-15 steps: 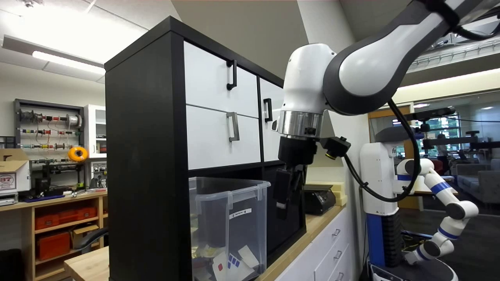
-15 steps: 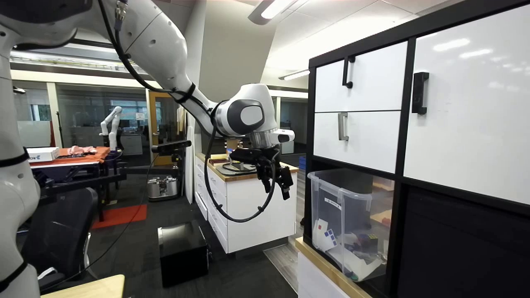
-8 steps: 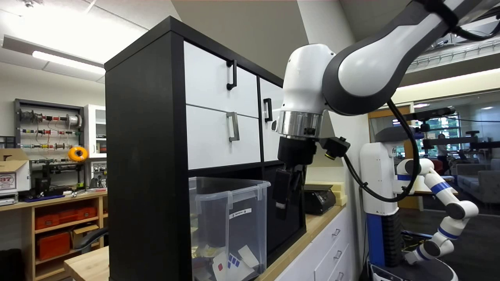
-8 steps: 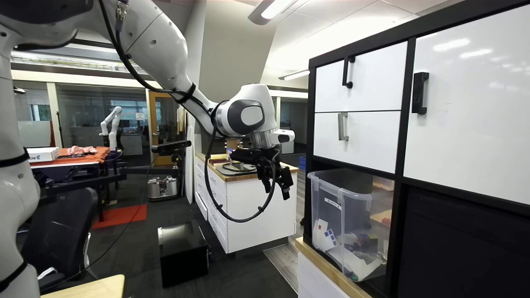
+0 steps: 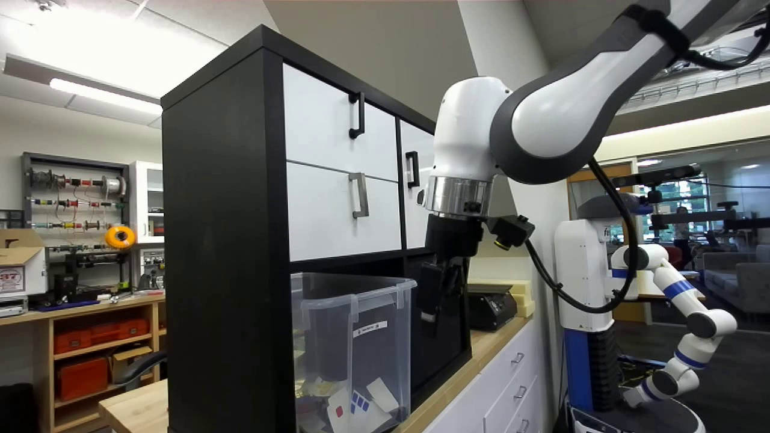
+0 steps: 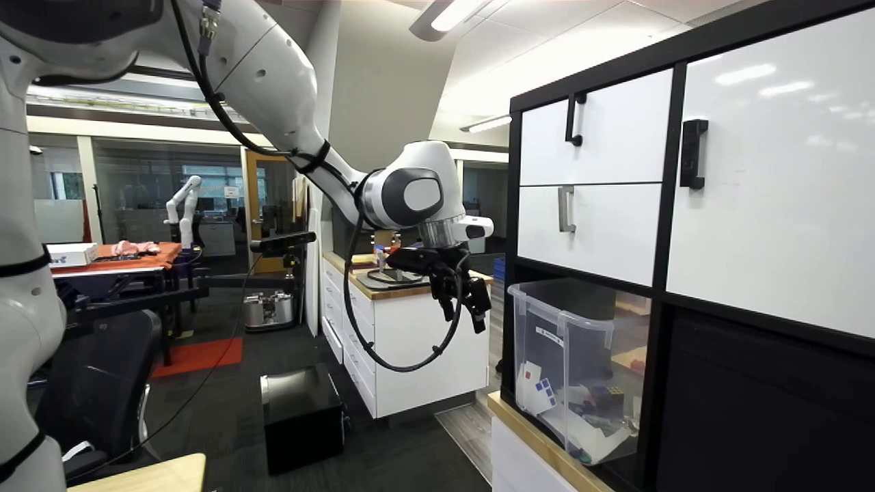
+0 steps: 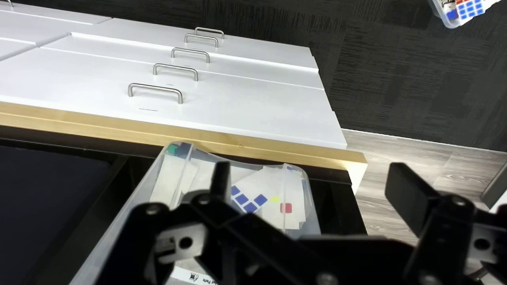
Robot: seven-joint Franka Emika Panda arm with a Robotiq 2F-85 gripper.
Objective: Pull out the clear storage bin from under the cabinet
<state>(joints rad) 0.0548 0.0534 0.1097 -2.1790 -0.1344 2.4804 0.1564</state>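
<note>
The clear storage bin (image 5: 382, 313) stands in the lower open cube of the black cabinet (image 5: 216, 240), below two white drawer fronts. It shows in both exterior views (image 6: 588, 362), with white and blue items inside. In the wrist view the bin (image 7: 261, 186) lies behind and below the left finger (image 7: 222, 178). My gripper (image 6: 465, 320) hangs pointing down in front of the cabinet, apart from the bin. In the wrist view my gripper (image 7: 311, 186) is open with wide-apart fingers and nothing between them. The bin's back part is hidden inside the cabinet.
The cabinet stands on a wooden counter (image 5: 454, 388) over white drawers (image 7: 119, 79) with metal handles. A black device (image 5: 490, 308) is on the counter beyond the cabinet. A white island (image 6: 427, 348) stands behind the gripper, and a black box (image 6: 304, 417) is on the floor.
The arm and gripper have moved slightly toward the cabinet. The bin and cabinet have not moved.
</note>
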